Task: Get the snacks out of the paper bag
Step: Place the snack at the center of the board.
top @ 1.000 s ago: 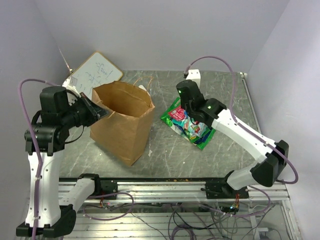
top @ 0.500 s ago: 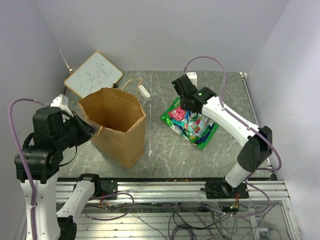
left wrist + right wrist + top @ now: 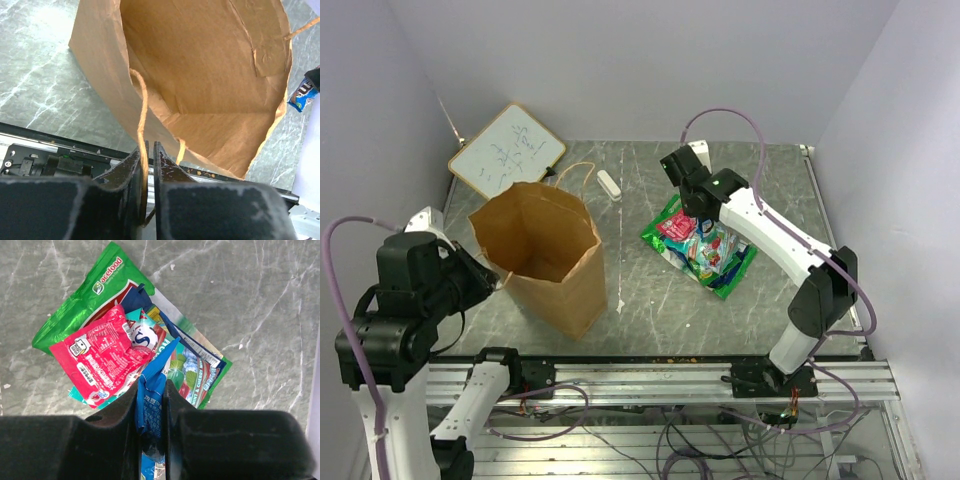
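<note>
The brown paper bag (image 3: 555, 270) stands open left of centre; the left wrist view shows no packet on the visible part of its inside (image 3: 210, 65). My left gripper (image 3: 497, 283) is shut on the near twisted handle (image 3: 143, 110) at the bag's left rim. My right gripper (image 3: 697, 212) is shut on the blue packet (image 3: 151, 402), held just above the pile of snacks (image 3: 705, 255) on the table. The pile holds a green packet (image 3: 85, 302), a red packet (image 3: 100, 357) and a multicoloured green-edged packet (image 3: 200, 377).
A wood-framed whiteboard (image 3: 507, 150) leans at the back left. A small white block (image 3: 608, 184) lies behind the bag, next to the far handle loop (image 3: 575, 170). The metal rail (image 3: 650, 375) runs along the table's near edge.
My left arm has drawn back to the near left, pulling the bag left by its handle. My right gripper has stayed over the pile with the blue packet, shifting slightly back.
</note>
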`<state>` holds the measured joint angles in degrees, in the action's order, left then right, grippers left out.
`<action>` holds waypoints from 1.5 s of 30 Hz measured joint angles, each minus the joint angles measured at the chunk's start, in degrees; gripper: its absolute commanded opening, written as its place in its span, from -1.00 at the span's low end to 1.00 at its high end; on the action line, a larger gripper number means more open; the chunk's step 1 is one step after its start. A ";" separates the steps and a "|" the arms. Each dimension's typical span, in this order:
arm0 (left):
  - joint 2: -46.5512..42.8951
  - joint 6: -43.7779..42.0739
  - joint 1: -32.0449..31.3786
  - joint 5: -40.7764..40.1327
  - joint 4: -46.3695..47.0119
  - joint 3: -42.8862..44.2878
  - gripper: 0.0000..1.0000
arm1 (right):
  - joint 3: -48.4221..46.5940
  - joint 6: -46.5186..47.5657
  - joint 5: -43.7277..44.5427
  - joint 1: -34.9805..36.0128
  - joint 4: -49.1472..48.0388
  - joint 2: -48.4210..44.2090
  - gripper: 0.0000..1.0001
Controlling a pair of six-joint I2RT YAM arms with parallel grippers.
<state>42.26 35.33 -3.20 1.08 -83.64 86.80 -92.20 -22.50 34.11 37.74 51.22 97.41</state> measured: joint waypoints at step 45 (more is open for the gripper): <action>3.17 -9.84 -5.07 -7.58 3.26 24.11 0.94 | -13.03 -1.05 4.81 -1.20 18.23 20.98 -0.77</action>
<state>45.43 25.50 -8.27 -6.50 -80.38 110.91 -105.23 -23.55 38.92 36.53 69.45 118.39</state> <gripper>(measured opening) 0.971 0.148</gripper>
